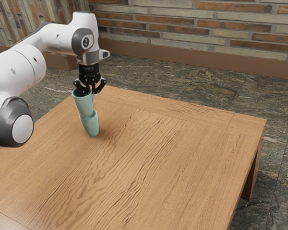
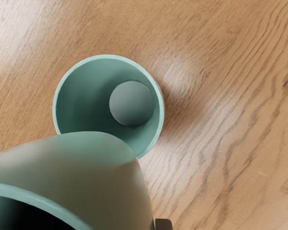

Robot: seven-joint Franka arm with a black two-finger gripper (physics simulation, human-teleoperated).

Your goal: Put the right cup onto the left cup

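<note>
Tool [image 1: 91, 91]: black, two-fingered, clamped on the wall of the upper cup near the rim, to one side of the mouth.

Upper cup [image 1: 83, 103], pale green, tapered: mouth up, aloft, directly above part of the lower cup [image 1: 90, 125]. Base overlapping one edge of that mouth in the wrist view, with much of the opening uncovered. Contact between the two: impossible to tell.

Step in hand, by judgement: final alignment before lowering. Carry the base sideways, away from the overlapped edge and toward the middle of the opening. Allow for the off-centre grip; centre by the base, not by the tool. Keep the axis vertical, then lower slowly, with both rims level. Risk: a base caught on the rim, tipping or pushing the lower cup. Loosen only once seated, then lift straight up, clear of the wall.

Lower cup: matching green, upright, mouth open, on the surface [image 1: 149, 163].

Surface: wooden, strongly grained. Beyond: dark stone floor [image 1: 182, 88], brick wall [image 1: 182, 28].
</note>
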